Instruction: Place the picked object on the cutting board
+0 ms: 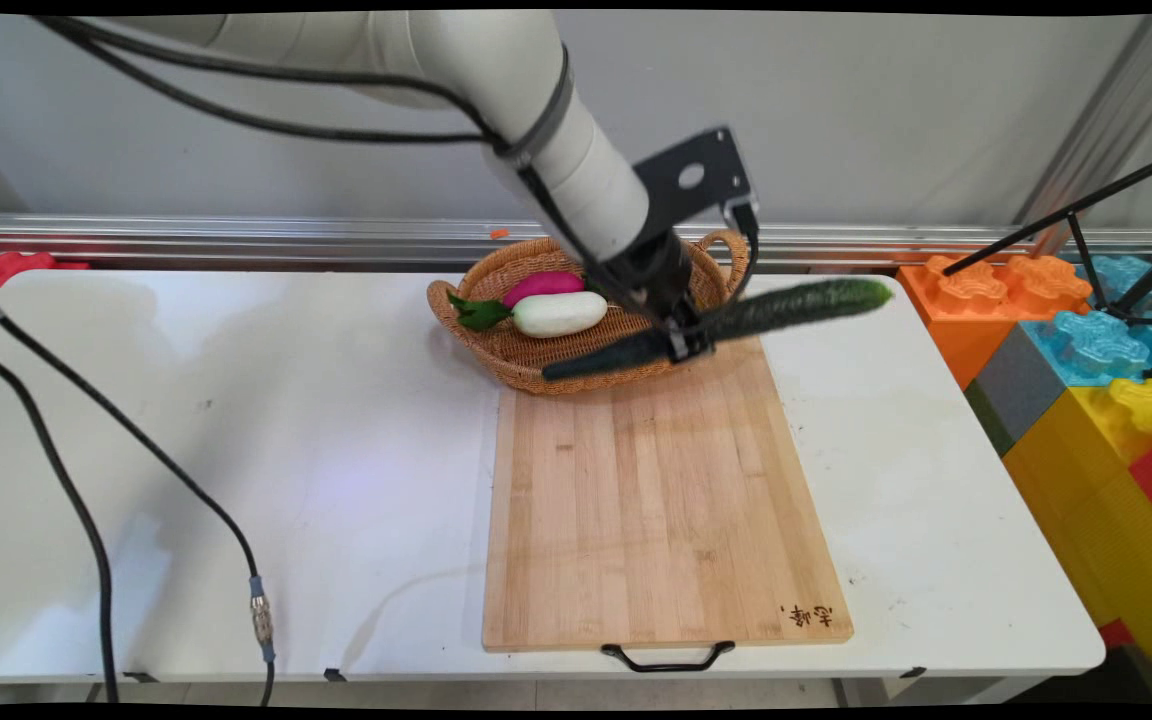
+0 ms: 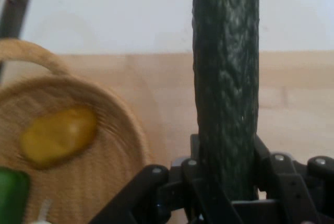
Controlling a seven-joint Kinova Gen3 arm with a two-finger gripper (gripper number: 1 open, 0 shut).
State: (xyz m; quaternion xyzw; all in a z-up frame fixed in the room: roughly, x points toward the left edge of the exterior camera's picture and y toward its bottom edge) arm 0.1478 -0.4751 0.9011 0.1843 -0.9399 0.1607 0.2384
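As my gripper [image 1: 681,342] clamped the long, stiff cucumber [image 1: 736,322] off-centre above the basket [image 1: 496,350], it stayed straight.

Dark characters are printed on the cutting board [image 1: 656,510] at its near right corner; they cannot be read.

We observe a long dark-green cucumber [image 1: 736,320] clamped near mid-length, lifted roughly level; it spans basket [image 1: 536,368] rim and cutting board [image 1: 656,500].
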